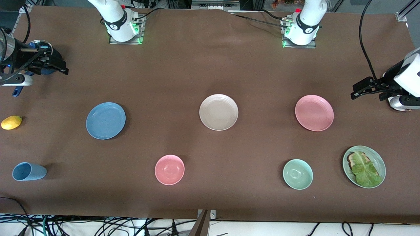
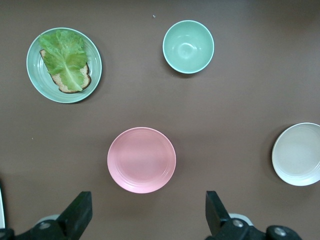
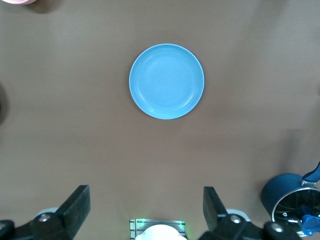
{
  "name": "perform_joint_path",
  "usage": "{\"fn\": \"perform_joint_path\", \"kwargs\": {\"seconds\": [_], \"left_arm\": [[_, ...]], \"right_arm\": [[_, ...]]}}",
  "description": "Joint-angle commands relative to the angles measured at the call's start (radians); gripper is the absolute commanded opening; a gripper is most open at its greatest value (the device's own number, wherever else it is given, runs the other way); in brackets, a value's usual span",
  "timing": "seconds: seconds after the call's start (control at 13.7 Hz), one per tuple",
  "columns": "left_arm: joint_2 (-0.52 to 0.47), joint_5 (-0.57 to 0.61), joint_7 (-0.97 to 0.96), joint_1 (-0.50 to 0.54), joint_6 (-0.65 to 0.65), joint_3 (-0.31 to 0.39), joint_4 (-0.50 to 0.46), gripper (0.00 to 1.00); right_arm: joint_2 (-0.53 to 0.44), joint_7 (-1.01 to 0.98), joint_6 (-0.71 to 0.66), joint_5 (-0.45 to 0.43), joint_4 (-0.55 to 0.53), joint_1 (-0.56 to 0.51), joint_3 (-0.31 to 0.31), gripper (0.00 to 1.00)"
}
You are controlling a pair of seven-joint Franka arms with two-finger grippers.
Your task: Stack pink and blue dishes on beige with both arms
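Note:
Three plates lie apart in a row across the table. The beige plate (image 1: 218, 112) (image 2: 297, 154) is in the middle. The pink plate (image 1: 314, 112) (image 2: 141, 159) lies toward the left arm's end and the blue plate (image 1: 105, 120) (image 3: 166, 81) toward the right arm's end. My left gripper (image 1: 357, 90) (image 2: 148, 215) hangs open and empty above the table at the left arm's end, off to the side of the pink plate. My right gripper (image 1: 64, 67) (image 3: 146, 212) hangs open and empty over the right arm's end, near a blue pot.
Nearer the front camera are a pink bowl (image 1: 169, 169), a pale green bowl (image 1: 297, 174) (image 2: 188, 46) and a green plate (image 1: 377, 157) (image 2: 96, 60) holding bread and lettuce. A blue cup (image 1: 29, 171) on its side, a lemon (image 1: 11, 122) and the blue pot (image 1: 42, 52) (image 3: 282, 197) occupy the right arm's end.

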Motion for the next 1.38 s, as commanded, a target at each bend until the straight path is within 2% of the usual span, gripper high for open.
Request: {"fn": "perform_joint_path", "kwargs": {"seconds": [0.0,0.73,0.95,1.09,1.31], "left_arm": [[0.013,0.013,0.006,0.005,-0.004,-0.003,0.031,1.00],[0.005,0.018,0.012,0.008,0.024,-0.001,0.004,1.00],[-0.045,0.081,0.045,0.008,0.102,-0.001,-0.094,1.00],[-0.073,0.084,0.055,0.012,0.166,0.000,-0.183,1.00],[-0.078,0.084,0.091,0.029,0.211,0.011,-0.261,1.00]], "right_arm": [[0.002,-0.006,-0.019,-0.010,0.018,-0.012,0.011,1.00],[0.002,-0.004,-0.019,-0.010,0.018,-0.012,0.011,1.00],[0.002,-0.006,-0.019,-0.010,0.018,-0.012,0.011,1.00],[0.002,-0.004,-0.019,-0.010,0.018,-0.012,0.011,1.00],[0.002,-0.004,-0.019,-0.010,0.018,-0.012,0.011,1.00]]}}
